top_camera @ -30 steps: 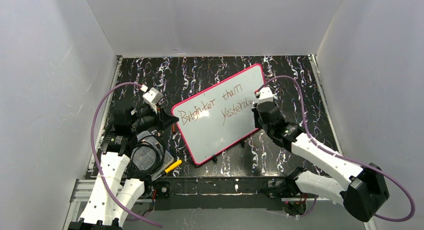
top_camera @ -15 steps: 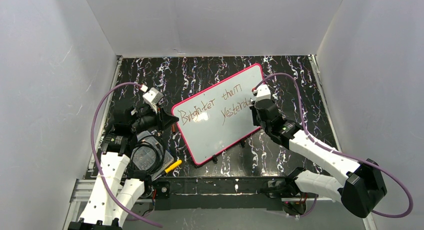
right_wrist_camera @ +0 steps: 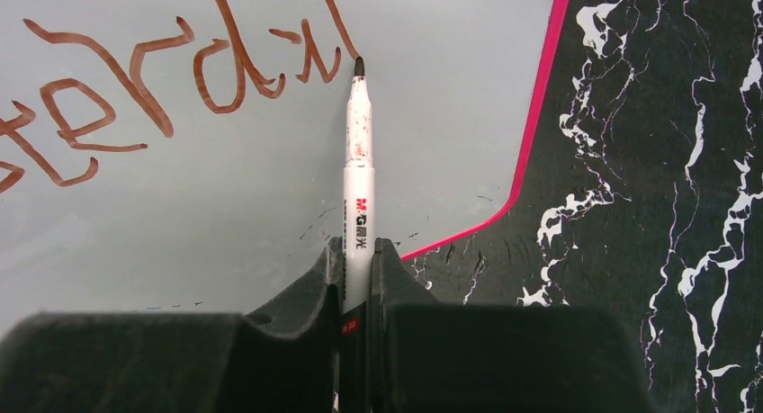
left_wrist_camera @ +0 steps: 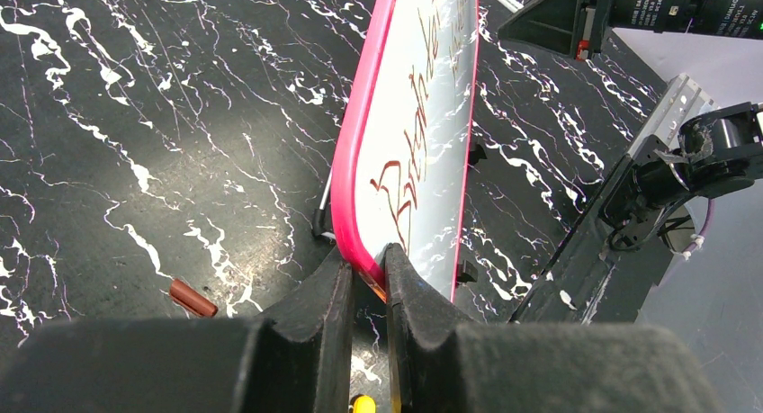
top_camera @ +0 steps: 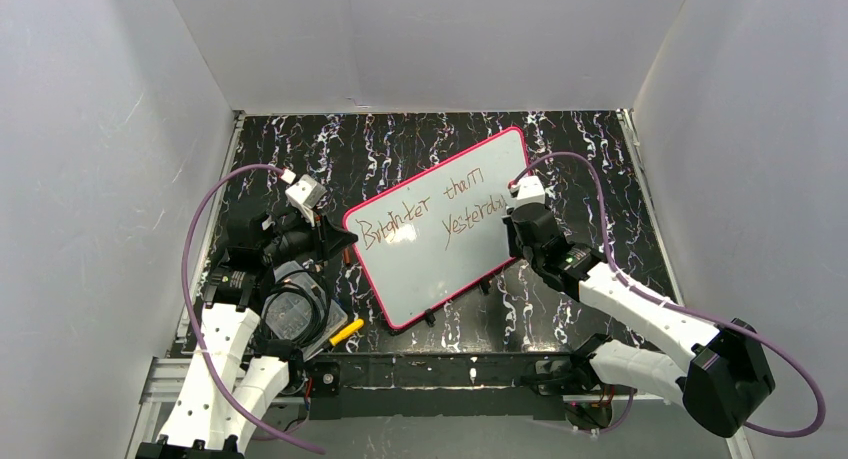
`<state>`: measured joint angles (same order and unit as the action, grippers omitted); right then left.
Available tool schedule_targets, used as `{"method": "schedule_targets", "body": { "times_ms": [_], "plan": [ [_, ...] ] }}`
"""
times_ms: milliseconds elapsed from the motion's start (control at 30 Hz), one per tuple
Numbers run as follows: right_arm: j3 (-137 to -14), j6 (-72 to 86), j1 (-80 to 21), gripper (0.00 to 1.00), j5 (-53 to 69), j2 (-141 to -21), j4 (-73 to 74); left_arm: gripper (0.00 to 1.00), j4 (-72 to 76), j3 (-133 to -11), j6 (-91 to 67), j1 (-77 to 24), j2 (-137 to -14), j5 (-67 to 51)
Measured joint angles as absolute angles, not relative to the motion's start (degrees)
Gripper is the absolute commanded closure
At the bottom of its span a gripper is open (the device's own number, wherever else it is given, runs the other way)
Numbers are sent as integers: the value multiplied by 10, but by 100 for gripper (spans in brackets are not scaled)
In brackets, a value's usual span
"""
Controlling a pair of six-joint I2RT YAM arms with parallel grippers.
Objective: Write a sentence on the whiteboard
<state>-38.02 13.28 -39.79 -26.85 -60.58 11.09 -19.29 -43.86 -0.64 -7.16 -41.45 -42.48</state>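
Since the earlier frame the right arm (top_camera: pixel 640 304) has shifted slightly and the second line of writing has gained its last strokes; the whiteboard and the left arm (top_camera: pixel 225 349) have stayed where they were.

On the black, white-veined table (top_camera: pixel 600 149), the whiteboard (top_camera: pixel 440 269) lies at the middle, turned askew, with one short end toward the left arm and its far corner toward the back wall. From the left wrist it looks raised on edge rather than flat, with small black clips (top_camera: pixel 430 314) along its near long side.

The left gripper (left_wrist_camera: pixel 367 267) is pressed on the pink frame at the board's far left corner, one finger on each face. The right gripper (right_wrist_camera: pixel 358 251) is pinched on a marker (right_wrist_camera: pixel 358 161), holding its barrel upright between the fingers above the board's right end, near the rounded corner.

The sentence (top_camera: pixel 430 214) runs across the upper half of the face in two reddish-brown lines, "Brighter than" above "Yesterday". The marker's dark tip touches the last stroke of the lower line (right_wrist_camera: pixel 135 80).

A small yellow piece (top_camera: pixel 347 330) lies on the table near the left arm. A short brown cylinder (left_wrist_camera: pixel 192 298) lies just beside the left gripper, apart from the board.
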Motion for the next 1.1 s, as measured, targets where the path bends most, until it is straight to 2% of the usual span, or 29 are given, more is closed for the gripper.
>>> {"method": "schedule_targets", "body": {
  "times_ms": [567,1100],
  "plan": [
    [-418,96,-372,99,-281,-607,115,100,-193,-439,-6,-72,-413,-425],
    [-411,107,-364,99,-239,-618,121,100,-193,-439,-7,-73,-412,-426]
  ]
}}
